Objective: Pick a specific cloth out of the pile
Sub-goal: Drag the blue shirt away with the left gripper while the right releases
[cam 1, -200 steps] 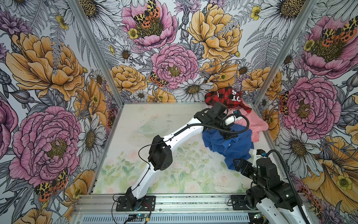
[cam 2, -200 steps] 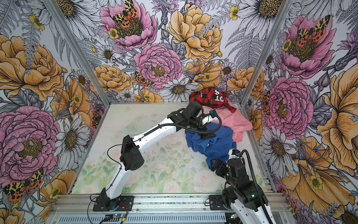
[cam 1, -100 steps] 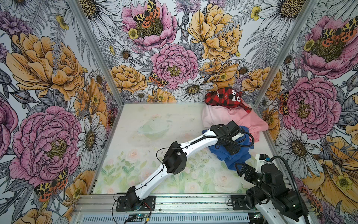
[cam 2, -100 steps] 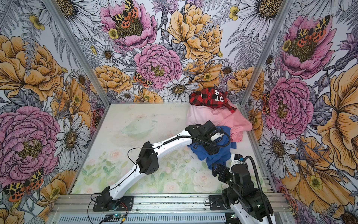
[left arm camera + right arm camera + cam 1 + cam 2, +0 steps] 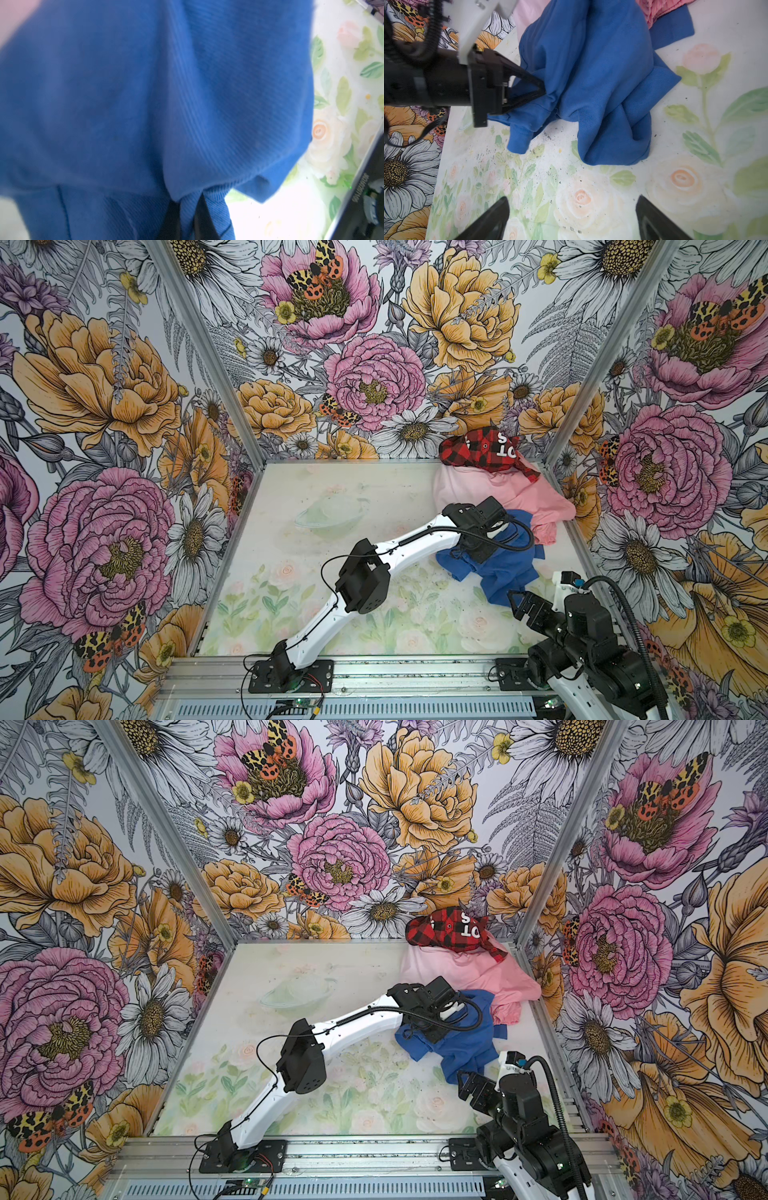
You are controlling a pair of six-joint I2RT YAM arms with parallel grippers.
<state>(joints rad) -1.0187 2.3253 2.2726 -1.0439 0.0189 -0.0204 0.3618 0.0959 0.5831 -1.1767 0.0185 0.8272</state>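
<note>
My left gripper point(image 5: 544, 91), wide open half a second ago, has pinched shut on a fold of the blue cloth point(image 5: 509, 572), lying on the table point(image 5: 332, 497) against the pile point(image 5: 490, 489); my right gripper point(image 5: 573, 198) hovers open

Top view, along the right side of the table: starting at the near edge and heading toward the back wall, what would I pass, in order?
right gripper → blue cloth → pale pink garment → red-and-black plaid garment
</note>
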